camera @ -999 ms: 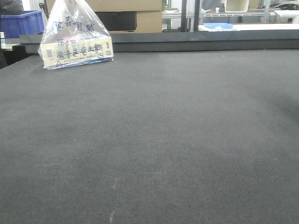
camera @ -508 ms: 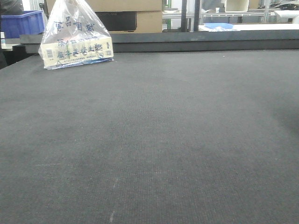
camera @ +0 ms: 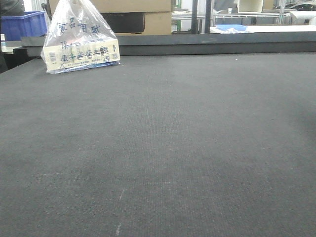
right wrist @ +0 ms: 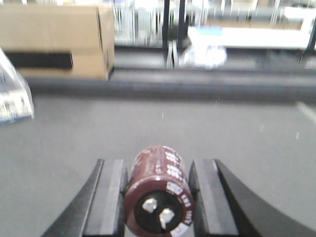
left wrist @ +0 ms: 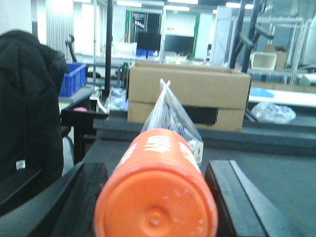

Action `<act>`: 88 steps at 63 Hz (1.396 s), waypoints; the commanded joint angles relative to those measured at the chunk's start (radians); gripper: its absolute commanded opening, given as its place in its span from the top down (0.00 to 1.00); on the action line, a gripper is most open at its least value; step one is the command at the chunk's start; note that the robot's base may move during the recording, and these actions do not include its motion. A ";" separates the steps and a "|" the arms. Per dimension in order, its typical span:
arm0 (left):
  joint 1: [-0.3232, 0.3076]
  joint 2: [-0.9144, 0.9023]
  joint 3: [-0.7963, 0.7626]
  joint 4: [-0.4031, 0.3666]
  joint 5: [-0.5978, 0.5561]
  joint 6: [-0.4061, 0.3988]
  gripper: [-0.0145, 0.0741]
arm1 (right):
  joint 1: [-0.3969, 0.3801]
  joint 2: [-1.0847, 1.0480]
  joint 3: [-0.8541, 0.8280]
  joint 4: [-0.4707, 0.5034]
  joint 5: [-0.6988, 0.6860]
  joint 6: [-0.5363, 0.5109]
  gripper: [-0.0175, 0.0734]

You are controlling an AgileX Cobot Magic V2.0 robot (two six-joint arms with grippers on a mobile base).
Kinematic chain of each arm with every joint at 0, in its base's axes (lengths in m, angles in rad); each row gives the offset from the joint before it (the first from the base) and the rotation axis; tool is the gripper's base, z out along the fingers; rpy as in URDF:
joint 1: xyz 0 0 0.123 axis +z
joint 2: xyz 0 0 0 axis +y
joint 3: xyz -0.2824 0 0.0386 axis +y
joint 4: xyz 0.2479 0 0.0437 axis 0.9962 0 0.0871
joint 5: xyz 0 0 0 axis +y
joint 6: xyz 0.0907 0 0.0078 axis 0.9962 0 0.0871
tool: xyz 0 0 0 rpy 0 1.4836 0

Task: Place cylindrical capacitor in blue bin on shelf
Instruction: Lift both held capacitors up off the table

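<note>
Cylindrical capacitor (right wrist: 160,190), blurred, seems clamped in the right gripper (right wrist: 158,170), before the cardboard box (right wrist: 54,42); the left gripper (left wrist: 157,170) grasps an orange cylinder (left wrist: 158,202).

A dark maroon cylindrical capacitor (right wrist: 158,197) with white lettering is lying on its side, clamped between the fingers of the right gripper (right wrist: 157,165), its two silver terminals facing the wrist camera. A blue bin (camera: 22,23) is sitting far back at left.
</note>
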 commanded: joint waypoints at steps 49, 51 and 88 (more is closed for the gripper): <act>0.004 -0.021 0.001 -0.008 -0.010 0.001 0.96 | -0.005 -0.142 -0.002 -0.008 -0.084 -0.002 0.99; 0.004 -0.021 0.001 -0.008 -0.010 0.001 0.96 | -0.005 -0.142 -0.002 -0.008 -0.084 -0.002 0.99; 0.004 -0.021 0.001 -0.008 -0.011 0.001 0.96 | -0.005 -0.142 -0.002 -0.008 -0.084 -0.002 0.99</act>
